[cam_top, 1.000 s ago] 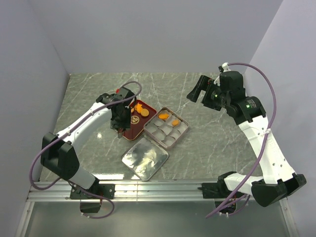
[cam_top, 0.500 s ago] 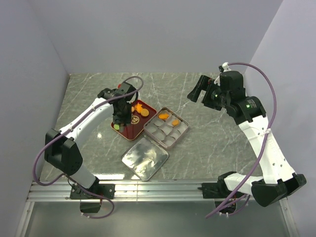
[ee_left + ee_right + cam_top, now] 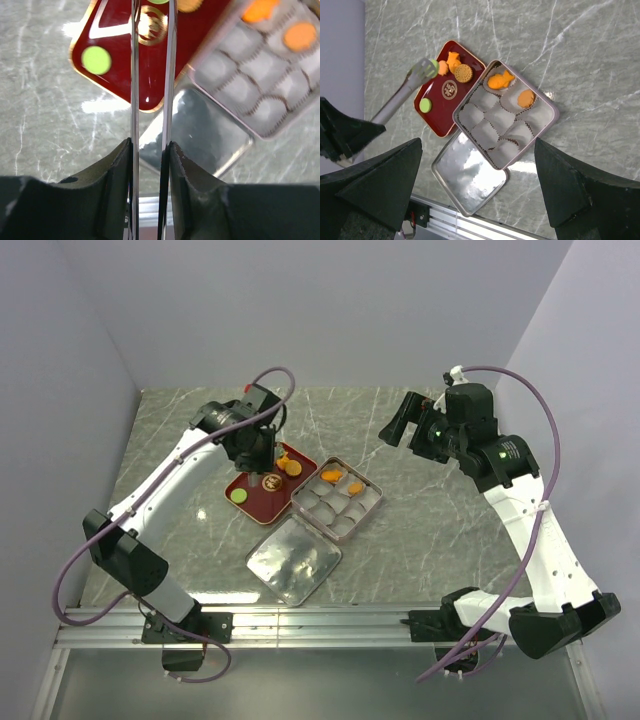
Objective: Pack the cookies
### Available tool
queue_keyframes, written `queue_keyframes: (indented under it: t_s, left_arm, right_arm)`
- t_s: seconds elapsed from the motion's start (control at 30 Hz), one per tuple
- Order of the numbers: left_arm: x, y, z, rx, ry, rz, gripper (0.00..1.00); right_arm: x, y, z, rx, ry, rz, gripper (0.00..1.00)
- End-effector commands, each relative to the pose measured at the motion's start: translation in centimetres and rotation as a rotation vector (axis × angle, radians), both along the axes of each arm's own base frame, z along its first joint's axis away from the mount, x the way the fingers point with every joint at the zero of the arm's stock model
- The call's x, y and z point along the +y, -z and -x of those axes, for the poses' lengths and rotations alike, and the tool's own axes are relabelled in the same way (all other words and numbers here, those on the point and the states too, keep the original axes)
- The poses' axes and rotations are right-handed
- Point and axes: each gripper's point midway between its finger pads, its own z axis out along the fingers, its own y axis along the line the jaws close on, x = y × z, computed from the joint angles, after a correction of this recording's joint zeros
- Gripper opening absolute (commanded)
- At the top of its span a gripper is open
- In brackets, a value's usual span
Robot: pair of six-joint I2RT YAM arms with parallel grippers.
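My left gripper (image 3: 258,445) is shut on a pair of metal tongs (image 3: 134,75), whose blades reach out over the red tray (image 3: 250,505). A green cookie (image 3: 434,66) sits right at the tong tips, between the blades; I cannot tell whether it is pinched. Another green cookie (image 3: 96,59) lies at the tray's near corner, and orange cookies (image 3: 453,60) lie at its far end. A fish cookie (image 3: 500,80) and a round orange cookie (image 3: 525,98) sit in paper cups of the box (image 3: 362,508). My right gripper (image 3: 405,420) hangs open, high over the table, holding nothing.
The box's shiny metal lid (image 3: 293,560) lies flat in front of the tray and box, near the table's front rail (image 3: 320,618). Grey walls close in the left, back and right sides.
My left arm has swung toward the far end of the tray, and the tong blades have drawn closer together. The green cookie at the near corner is now uncovered. The right arm has not moved.
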Motion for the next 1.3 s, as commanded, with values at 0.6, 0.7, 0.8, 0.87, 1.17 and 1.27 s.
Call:
queue_keyframes:
  t_s: [0.6,0.7,0.8,0.87,1.17,1.27]
  left_arm:
    - [-16.3,-2.3,5.9,-0.015,0.399,0.145,0.31]
    - [-18.0,-2.1,6.3,-0.004,0.436,0.156,0.31]
    - [-19.3,-2.0,6.6,0.002,0.457,0.163,0.31]
    - [-20.0,-1.8,6.9,0.008,0.467,0.165,0.31]
    - [-20.3,0.2,7.4,0.044,0.455,0.153,0.31]
    - [-20.2,0.9,7.3,0.053,0.442,0.14,0.31]
  right_arm:
    - [-1.7,-2.3,2.3,-0.104,0.024,0.018,1.0]
    - [-2.0,-2.2,2.6,-0.108,0.028,0.029,1.0]
    - [-2.2,-2.3,2.9,-0.114,0.032,0.032,1.0]
    - [-2.3,-2.3,3.0,-0.113,0.034,0.032,1.0]
    - [-2.0,-2.3,3.2,-0.113,0.022,0.022,1.0]
    - [-1.9,-2.1,3.2,-0.107,0.016,0.018,1.0]
